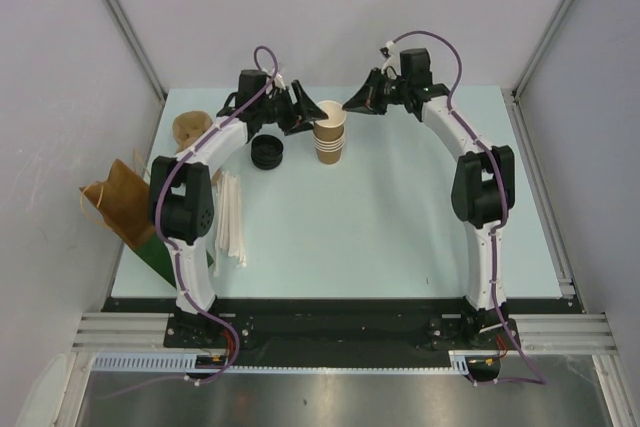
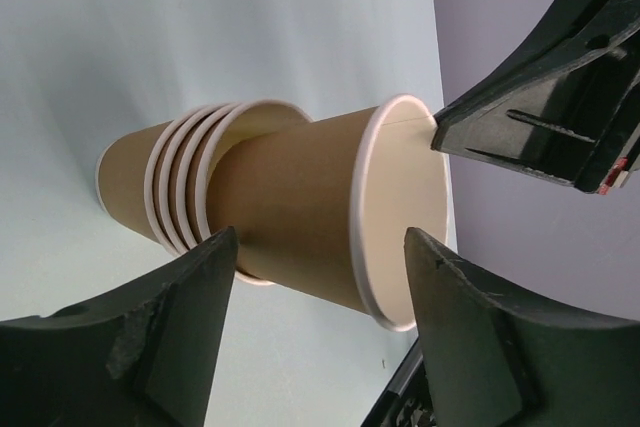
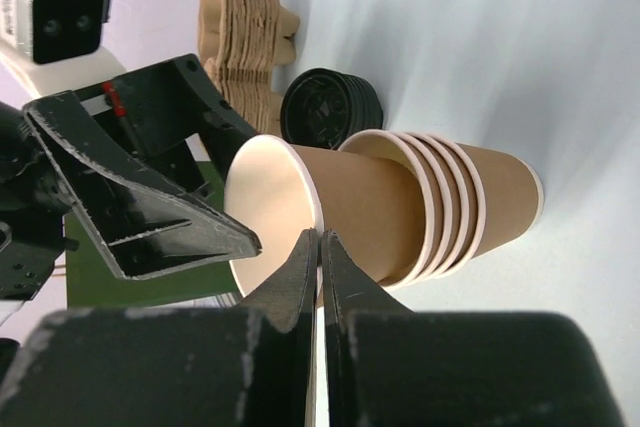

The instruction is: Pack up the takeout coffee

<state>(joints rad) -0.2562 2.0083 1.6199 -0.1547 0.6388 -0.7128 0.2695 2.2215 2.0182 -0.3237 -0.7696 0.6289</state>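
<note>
left gripper [image 2: 320,247] is standing spread astride top cup [image 2: 290,197] | right gripper [image 3: 320,239] is pinching its rim | cup is sitting half-out of stack [image 2: 130,179]

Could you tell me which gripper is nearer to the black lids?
Left. The left gripper hangs open just beyond the black lids, by the cup stack; the right gripper pinches the top cup's rim, on the stack's other side.

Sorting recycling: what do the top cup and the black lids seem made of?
The top cup: matte tan paper, kraft-like, with a cream lining and rolled white rim. The black lids: probably moulded plastic, given the slight sheen and pressed ridges.
</note>
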